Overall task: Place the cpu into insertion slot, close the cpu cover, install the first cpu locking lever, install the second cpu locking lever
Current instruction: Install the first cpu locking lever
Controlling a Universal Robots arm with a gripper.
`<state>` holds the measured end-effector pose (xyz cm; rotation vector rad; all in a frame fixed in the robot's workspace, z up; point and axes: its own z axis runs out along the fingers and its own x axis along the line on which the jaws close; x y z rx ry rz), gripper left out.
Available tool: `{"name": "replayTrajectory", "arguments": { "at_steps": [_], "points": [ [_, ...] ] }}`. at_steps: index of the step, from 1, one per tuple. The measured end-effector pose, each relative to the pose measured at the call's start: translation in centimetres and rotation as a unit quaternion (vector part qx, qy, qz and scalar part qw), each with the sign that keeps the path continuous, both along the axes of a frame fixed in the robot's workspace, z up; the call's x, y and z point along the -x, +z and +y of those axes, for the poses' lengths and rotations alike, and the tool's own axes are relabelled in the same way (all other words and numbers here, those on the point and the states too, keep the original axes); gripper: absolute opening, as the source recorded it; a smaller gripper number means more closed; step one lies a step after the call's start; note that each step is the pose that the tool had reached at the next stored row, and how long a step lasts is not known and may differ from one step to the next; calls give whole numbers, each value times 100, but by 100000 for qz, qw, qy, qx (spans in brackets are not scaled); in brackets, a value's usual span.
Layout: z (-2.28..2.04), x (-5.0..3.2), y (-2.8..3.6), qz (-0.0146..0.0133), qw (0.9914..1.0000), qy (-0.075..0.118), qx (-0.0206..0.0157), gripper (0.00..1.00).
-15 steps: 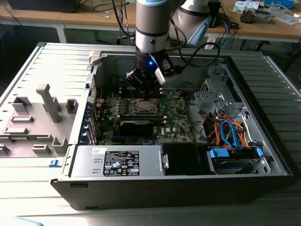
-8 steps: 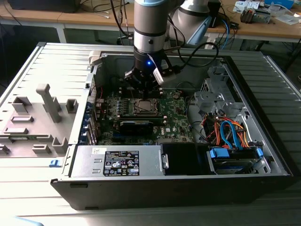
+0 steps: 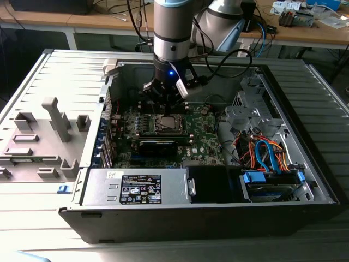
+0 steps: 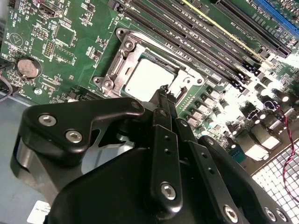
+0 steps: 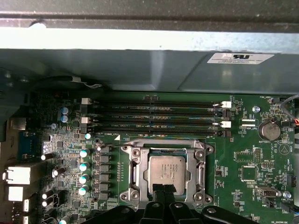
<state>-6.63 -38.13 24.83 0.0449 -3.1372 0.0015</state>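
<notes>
The cpu (image 5: 167,173) lies flat in the insertion slot (image 3: 165,123) on the green board, its pale silver face (image 4: 147,77) up. The cpu cover (image 5: 135,173) lies down around it as a silver frame (image 4: 122,60), with the chip showing through the cut-out. My gripper (image 4: 163,88) hangs just above the socket's edge, its black fingers (image 5: 163,193) pressed together with nothing between them. In the exterior view the gripper (image 3: 163,103) stands over the far side of the socket. I cannot make out how the locking levers stand.
Long black memory slots (image 5: 154,119) run beside the socket. A coin battery (image 5: 269,129) sits on the board, a black card (image 3: 158,145) in front. The case holds a power supply (image 3: 139,188) and a cabled drive cage (image 3: 270,158). A grey fixture (image 3: 52,128) stands at the exterior view's left.
</notes>
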Motion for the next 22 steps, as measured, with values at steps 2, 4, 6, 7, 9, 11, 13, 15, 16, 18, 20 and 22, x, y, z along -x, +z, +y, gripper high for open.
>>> {"name": "replayTrajectory", "arguments": {
  "at_steps": [2, 4, 6, 7, 9, 11, 13, 15, 16, 18, 20, 22],
  "points": [
    [0, 0, 0, 0, 100000, -3, 2, 11],
    [0, 0, 0, 1, 100000, -1, 1, 11],
    [0, 1, 0, 0, 100000, 0, -1, 11],
    [0, 1, 0, 1, 100000, 2, -1, 11],
    [1, 15, 0, -1, 100000, -5, -4, 11],
    [1, 58, 1, 0, 100000, -2, 1, 11],
    [2, 90, 0, -10, 100000, -4, -1, 11],
    [5, 108, 1, -8, 100000, -3, 3, 11],
    [8, 116, 2, -10, 100000, -3, -3, 11],
    [13, 124, 5, -9, 100000, -3, 5, 11],
    [16, 135, 6, -13, 100000, 0, -7, 11],
    [20, 150, 7, -17, 100000, -3, -4, 11]
  ]
}}
